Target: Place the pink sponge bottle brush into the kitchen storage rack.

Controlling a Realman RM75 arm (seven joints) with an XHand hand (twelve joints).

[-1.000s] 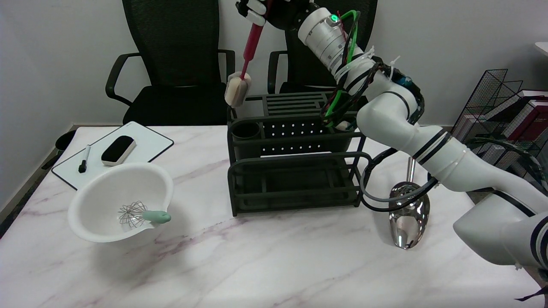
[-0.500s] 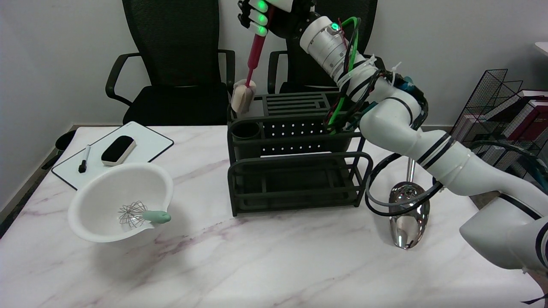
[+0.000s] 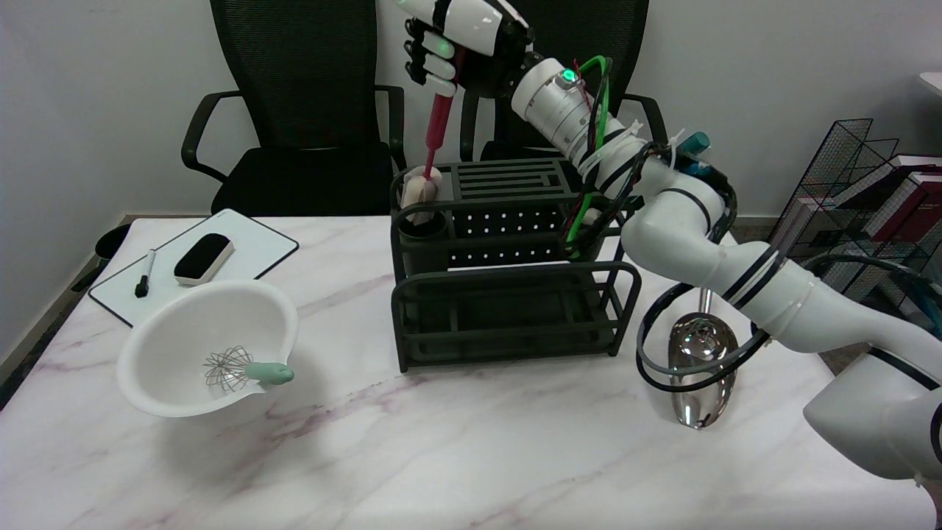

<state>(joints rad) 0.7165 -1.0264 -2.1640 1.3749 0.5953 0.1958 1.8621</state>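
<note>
Over the last 1 second the right hand [image 3: 456, 37], clamped on the pink sponge bottle brush [image 3: 430, 158], has lowered it; its sponge head now sits above the cup at the kitchen storage rack's [image 3: 508, 294] left side, insertion nearly done.

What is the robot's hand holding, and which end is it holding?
The right hand holds the pink bottle brush by the top of its handle; the sponge end hangs down.
</note>
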